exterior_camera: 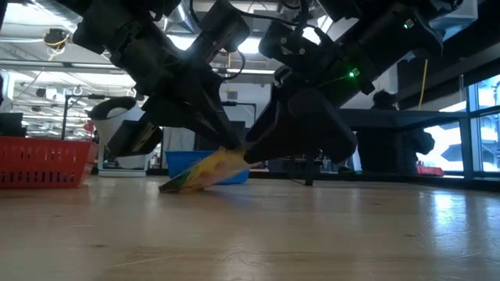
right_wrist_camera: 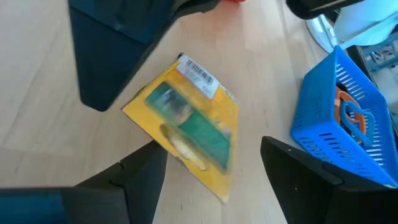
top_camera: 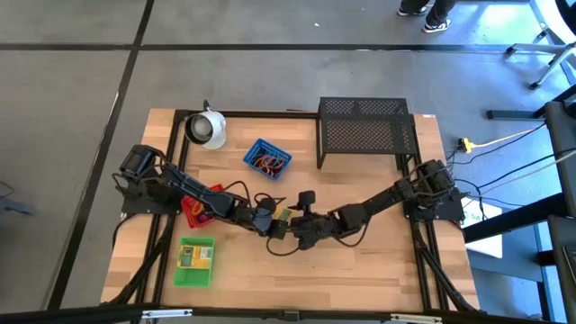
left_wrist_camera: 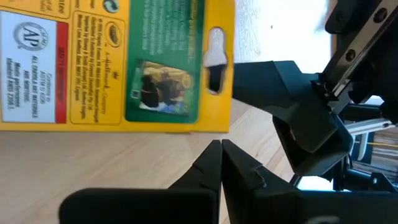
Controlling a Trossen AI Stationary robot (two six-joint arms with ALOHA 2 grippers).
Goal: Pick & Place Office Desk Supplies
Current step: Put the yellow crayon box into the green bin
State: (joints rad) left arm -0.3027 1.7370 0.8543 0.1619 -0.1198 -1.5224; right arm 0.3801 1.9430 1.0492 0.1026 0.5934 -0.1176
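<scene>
A yellow-green box [top_camera: 283, 215] sits at mid-table between both grippers. In the low view the box [exterior_camera: 205, 173] is tilted, one end on the wood and the other raised. My left gripper [left_wrist_camera: 221, 149] is shut just beside the box's long edge [left_wrist_camera: 124, 127], with a strip of table showing between them. My right gripper [right_wrist_camera: 211, 143] is open, a finger on either side of the box [right_wrist_camera: 186, 121]. A second box lies in the green tray [top_camera: 195, 262]. The blue tray [top_camera: 267, 160] holds coloured loops. The red tray [top_camera: 193, 210] is partly hidden under my left arm. My right gripper has one finger [left_wrist_camera: 292, 106] under the box's end with the hang hole [left_wrist_camera: 214, 59]; dark finger shows through that hole. The other finger [right_wrist_camera: 298, 168] stands apart from the box. The fingers come at a slant from the table's right. The box leans on that finger, its far end [exterior_camera: 166, 187] on the table.
A large black wire-mesh rack [top_camera: 364, 130] stands at the far right of the table, and a white round object [top_camera: 207, 129] at the far left. The two arms meet closely at mid-table. Bare wood lies along the near edge to the right of the green tray.
</scene>
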